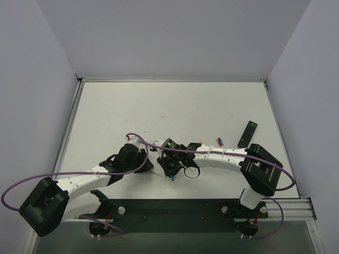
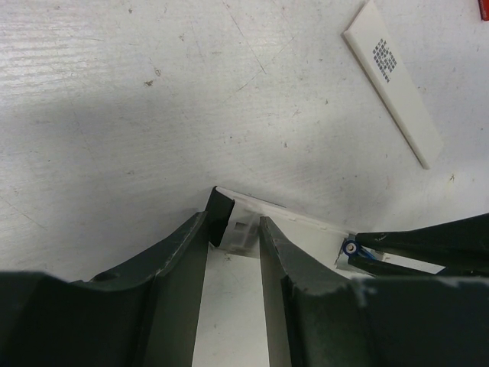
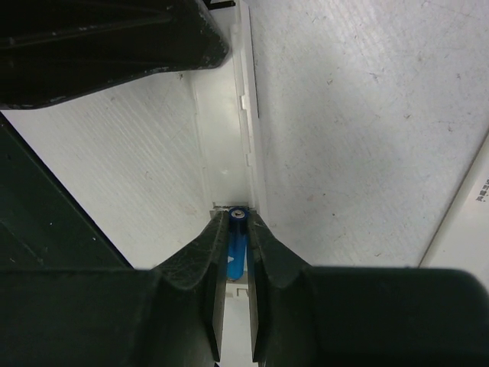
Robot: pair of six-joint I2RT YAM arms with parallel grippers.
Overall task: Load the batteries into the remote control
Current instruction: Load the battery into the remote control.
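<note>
Two grippers are meeting over the remote control (image 2: 290, 218)
Left gripper (image 2: 233, 223) is clamping narrowly on one end of it; right gripper (image 3: 236, 223) is pinching a blue battery (image 3: 235, 256) at the open compartment's (image 3: 225, 138) other end

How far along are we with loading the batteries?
Done: the left pincer grips one end of the remote control, its bay open. In hand: the right pincer is shut on a blue battery at the bay's other end, not seated. Left: seating it, then a second; small red and blue cylinders lie by the black remote.
</note>
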